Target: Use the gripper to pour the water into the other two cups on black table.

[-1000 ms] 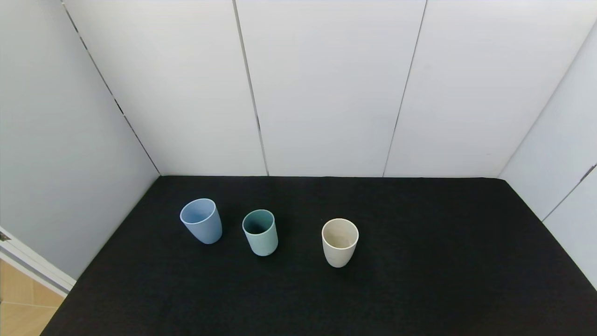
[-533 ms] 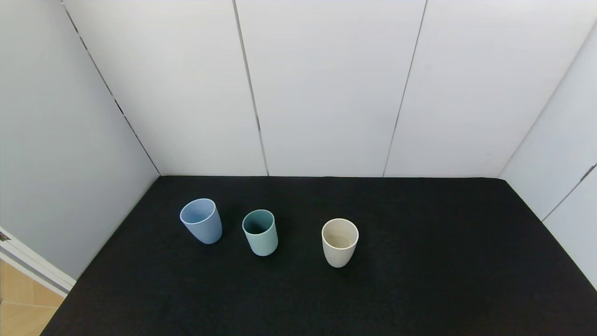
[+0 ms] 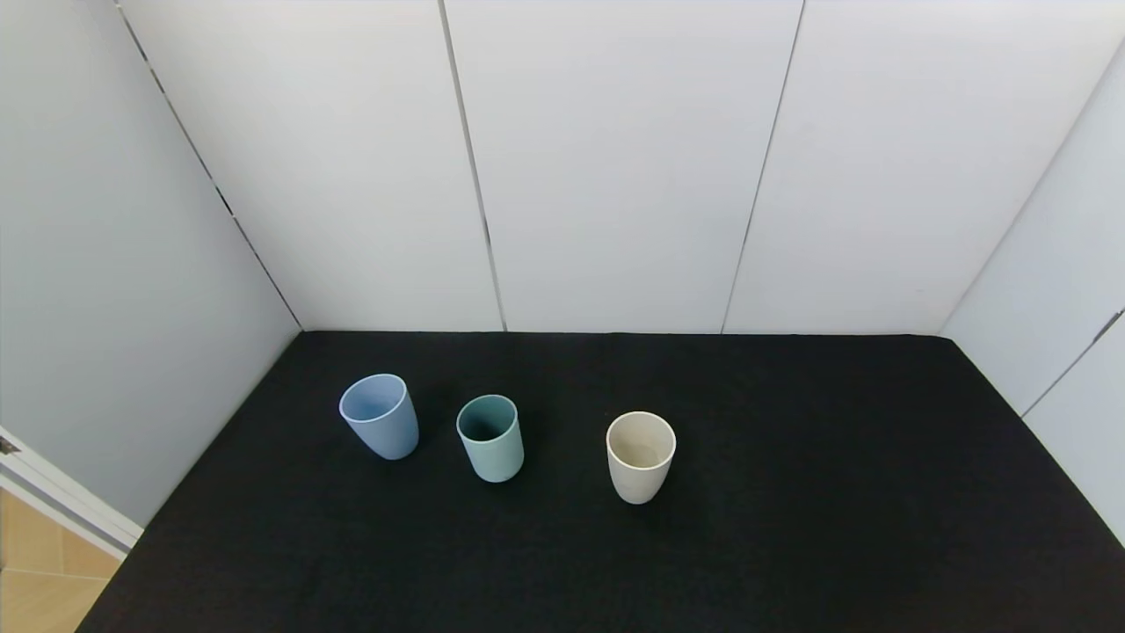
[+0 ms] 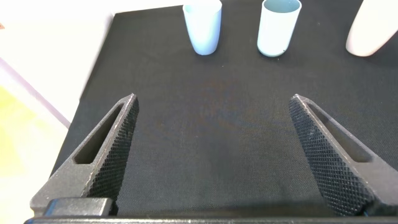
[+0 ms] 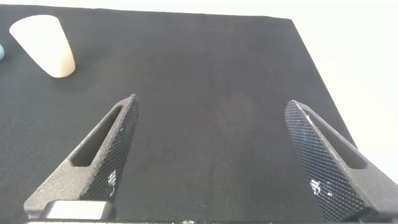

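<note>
Blue cup point(image 3: 380, 428) upright on the black counter point(image 3: 791, 527), at about 9 o'clock from the teal-green cup point(image 3: 490, 437), near it but not touching; cream cup point(image 3: 641, 456) upright at about 4 o'clock from the teal one, a wider gap between them. All three sit in a loose row across the counter's left-center, open mouths up. Water level hard to make out: the teal cup's inside is dark, the cream cup's inside shows a faint ring low down, can't tell if liquid. Head view shows no arms at all, both out of its field. Left claw point(image 4: 214, 155) seen only from its wrist camera: two textured dark fingers point(image 4: 112, 149) spread wide apart, nothing between them, well above bare counter point(image 4: 211, 124); finger bases cut off by the frame edge. Beyond it the blue cup point(image 4: 203, 26) and teal-green cup point(image 4: 278, 27), rims cropped at the frame edge, and the cream cup point(image 4: 373, 28) mostly cut off at the corner. Right claw point(image 5: 214, 155) likewise wide apart and empty over bare counter point(image 5: 211, 93), fingers point(image 5: 109, 155) cropped at the base; cream cup point(image 5: 45, 45) well ahead of it, looking tilted from the camera angle, plus a sliver of teal-green cup point(image 5: 2, 53) at the frame edge. White wall panels point(image 3: 615, 158) behind the counter.
</note>
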You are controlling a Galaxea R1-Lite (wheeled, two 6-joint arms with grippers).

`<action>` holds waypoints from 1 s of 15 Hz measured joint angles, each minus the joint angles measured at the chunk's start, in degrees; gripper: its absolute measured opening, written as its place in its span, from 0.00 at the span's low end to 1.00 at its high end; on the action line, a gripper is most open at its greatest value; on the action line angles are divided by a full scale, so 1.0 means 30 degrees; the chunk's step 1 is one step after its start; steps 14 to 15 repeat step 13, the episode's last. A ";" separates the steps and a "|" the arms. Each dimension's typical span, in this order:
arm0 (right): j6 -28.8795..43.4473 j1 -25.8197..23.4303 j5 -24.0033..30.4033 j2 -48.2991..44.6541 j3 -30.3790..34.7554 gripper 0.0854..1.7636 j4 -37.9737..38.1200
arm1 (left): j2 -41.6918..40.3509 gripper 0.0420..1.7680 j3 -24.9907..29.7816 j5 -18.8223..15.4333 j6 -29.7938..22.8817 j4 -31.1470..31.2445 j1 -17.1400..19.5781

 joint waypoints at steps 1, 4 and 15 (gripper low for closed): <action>0.0008 0.0000 -0.0008 0.0000 0.0000 0.97 0.0000 | 0.0000 0.97 0.0000 -0.0004 0.0004 0.0000 0.0000; 0.0000 0.0000 0.0000 0.0000 0.0000 0.97 0.0008 | 0.0000 0.97 0.0000 -0.0004 0.0004 0.0008 0.0000; 0.0008 0.0000 -0.0008 0.0000 0.0000 0.97 0.0000 | 0.0000 0.97 0.0000 -0.0004 0.0004 0.0000 0.0000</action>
